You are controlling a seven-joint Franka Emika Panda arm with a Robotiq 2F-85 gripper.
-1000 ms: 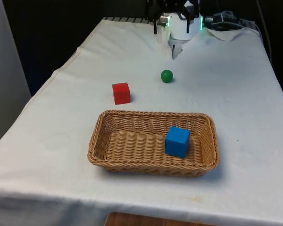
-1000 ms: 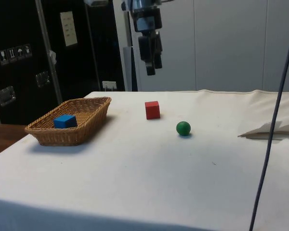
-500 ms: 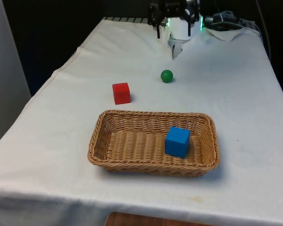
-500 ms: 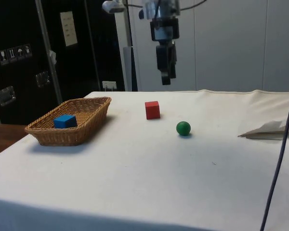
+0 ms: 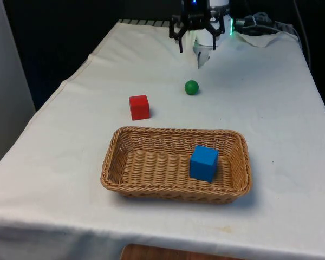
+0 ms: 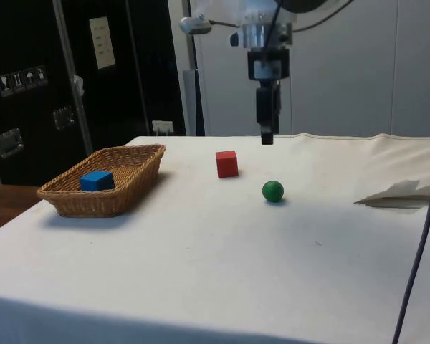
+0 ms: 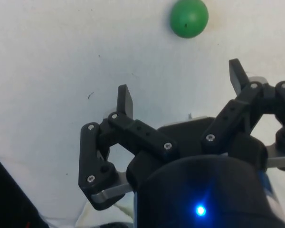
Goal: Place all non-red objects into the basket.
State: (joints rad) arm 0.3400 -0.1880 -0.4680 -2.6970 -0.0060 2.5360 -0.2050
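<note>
A green ball [image 5: 191,87] [image 6: 273,190] [image 7: 189,18] lies on the white cloth beyond the wicker basket [image 5: 124,168] [image 6: 132,172]. A blue cube [image 5: 203,162] [image 6: 96,180] rests inside the basket, toward the front view's right. A red cube [image 5: 139,106] [image 6: 227,163] stands on the cloth between basket and ball, off to the front view's left. My gripper [image 5: 196,47] [image 6: 266,137] [image 7: 180,90] hangs open in the air above the cloth, a little beyond the ball, holding nothing.
A crumpled fold of white cloth or paper [image 5: 203,57] [image 6: 405,193] lies near the robot's base at the table's far end. Cables [image 5: 262,24] trail over the far right corner in the front view.
The gripper has travelled from above the basket side toward the ball and come lower. The ball, both cubes and the basket have stayed put.
</note>
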